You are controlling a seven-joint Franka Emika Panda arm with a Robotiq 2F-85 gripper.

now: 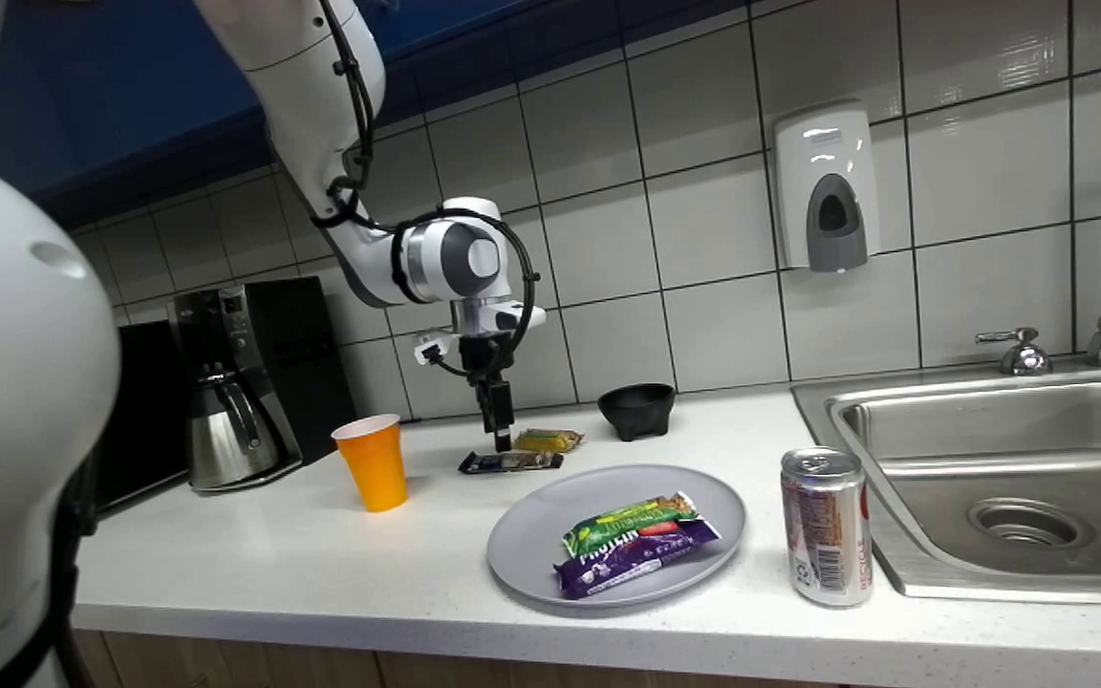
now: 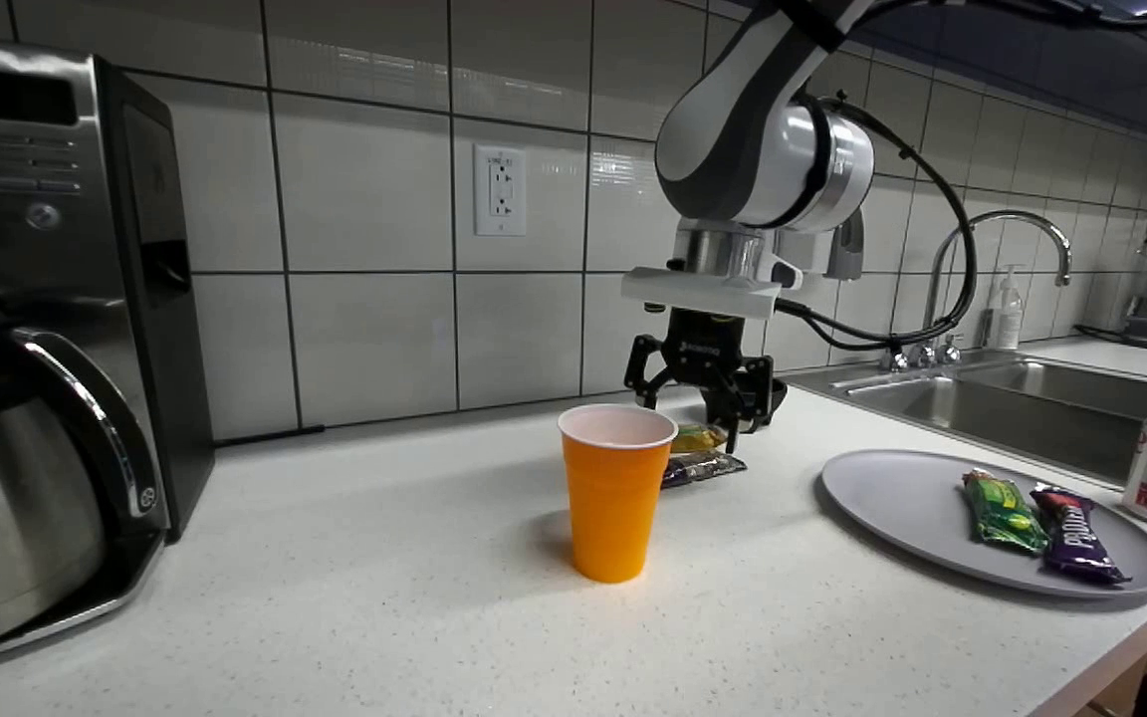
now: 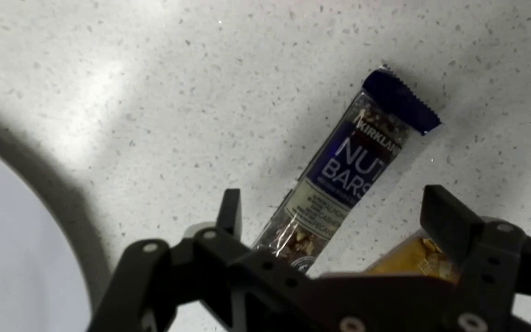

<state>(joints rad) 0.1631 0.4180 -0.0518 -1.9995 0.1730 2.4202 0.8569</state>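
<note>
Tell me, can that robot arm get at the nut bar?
Probably yes: the gripper hangs open over the nut bar, nothing visible between them, though the yellow packet nearby might get nudged.

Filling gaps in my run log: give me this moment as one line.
gripper: open, nothing held; nearest: nut bar; beside it: yellow bar; plate: green bar, purple bar; cup: upright; can: upright
</note>
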